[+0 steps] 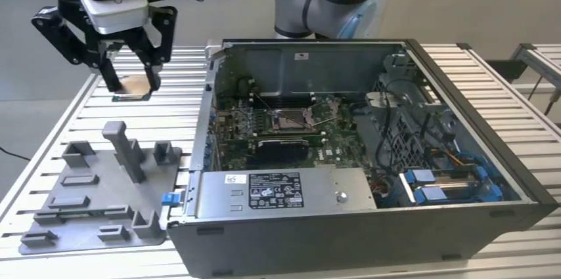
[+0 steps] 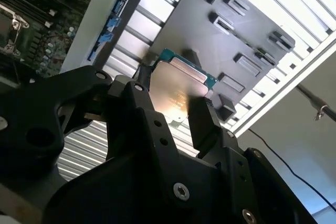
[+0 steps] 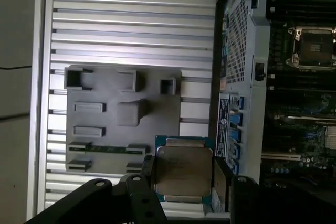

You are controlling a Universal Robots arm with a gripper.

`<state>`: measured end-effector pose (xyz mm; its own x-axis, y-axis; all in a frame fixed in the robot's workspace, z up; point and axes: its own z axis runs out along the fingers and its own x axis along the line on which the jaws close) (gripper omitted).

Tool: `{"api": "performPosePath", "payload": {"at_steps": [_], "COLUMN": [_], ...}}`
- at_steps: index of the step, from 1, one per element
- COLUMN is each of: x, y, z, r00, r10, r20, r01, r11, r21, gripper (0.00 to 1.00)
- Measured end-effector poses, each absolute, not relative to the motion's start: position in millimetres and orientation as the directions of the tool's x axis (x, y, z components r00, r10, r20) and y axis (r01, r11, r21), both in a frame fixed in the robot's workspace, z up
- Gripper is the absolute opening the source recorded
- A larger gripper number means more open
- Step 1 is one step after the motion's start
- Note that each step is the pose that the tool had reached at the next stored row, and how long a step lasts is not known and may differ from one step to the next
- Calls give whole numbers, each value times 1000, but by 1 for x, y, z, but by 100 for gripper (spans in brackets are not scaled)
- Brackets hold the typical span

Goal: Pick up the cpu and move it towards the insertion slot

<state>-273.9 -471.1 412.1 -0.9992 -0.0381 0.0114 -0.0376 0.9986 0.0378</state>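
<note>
Over the slatted counter (image 1: 52,134), at the exterior view's left, I have the pincer (image 1: 131,87) pointing down with the cpu (image 1: 133,86) at its tips. Closed on the chip: in the second wrist view the fingers (image 2: 202,121) press on opposite edges of the cpu (image 2: 176,90), silvery top facing the camera, green rim showing past it. First wrist view agrees; cpu (image 3: 182,174) sits square between the tips. How far the chip hangs above the slats I cannot tell from here.

Grey fixture tray (image 1: 96,213) lies on the counter nearer the camera, apart from the pincer.

Insertion slot (image 1: 290,119) is inside the open computer case (image 1: 351,239), on the green circuit board (image 1: 329,144), metal frame and wire levers visible, centre bare. Also seen in the first wrist view (image 3: 315,48). Well apart from the chip, with the case's side wall between them.

My reading: pick-up is done, transfer barely started. Remaining travel calls for enough height to pass over the case wall, a level chip, and a grip that does not slip on those thin edges. Levers around the slot look like the snag risk.
</note>
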Motion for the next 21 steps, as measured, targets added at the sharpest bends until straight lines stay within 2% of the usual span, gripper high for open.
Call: {"api": "performPosePath", "payload": {"at_steps": [14,21], "x": [-222,-217], "y": [-471,-471], "z": [410,410], "r00": [-999,-999], "r10": [-39,-39], "r20": [11,11], "r01": [-38,-39], "r11": [999,999], "r21": [38,38], "gripper": [0,0]}}
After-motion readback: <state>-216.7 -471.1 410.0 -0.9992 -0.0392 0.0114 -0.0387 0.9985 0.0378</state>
